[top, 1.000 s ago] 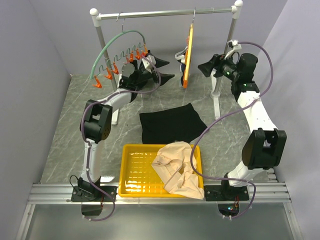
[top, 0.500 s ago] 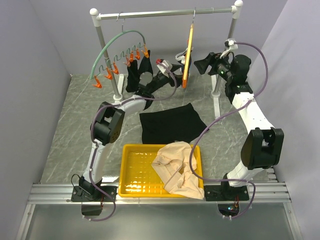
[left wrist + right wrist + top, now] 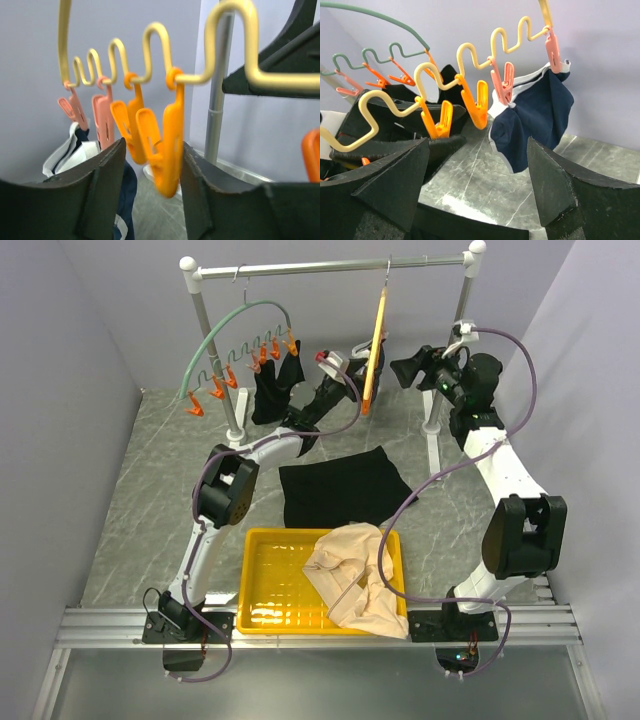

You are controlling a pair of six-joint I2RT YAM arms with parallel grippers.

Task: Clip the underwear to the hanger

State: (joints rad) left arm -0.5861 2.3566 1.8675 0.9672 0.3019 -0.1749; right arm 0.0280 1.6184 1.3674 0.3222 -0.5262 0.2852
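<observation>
Shifted my left arm a little at the yellow hanger [image 3: 377, 335].
Left hand [image 3: 152, 150] parted around an orange clip [image 3: 170, 145], contact unclear. Right hand [image 3: 477, 145] still open, wide, just beside. Underwear [image 3: 345, 485] flat on the surface [image 3: 150, 490], well apart from both hands.

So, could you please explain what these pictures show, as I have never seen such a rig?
You see two robot arms, left arm and right arm, bolted to a table. One picture looks down from above; the other two come from a camera on each wrist. On the table lie the black underwear and a yellow tray with a beige garment partly in it. The pale yellow hanger hangs from a rail. The left tool stands open around an orange clip on it. The right tool is open and empty; a navy garment hangs clipped ahead.
</observation>
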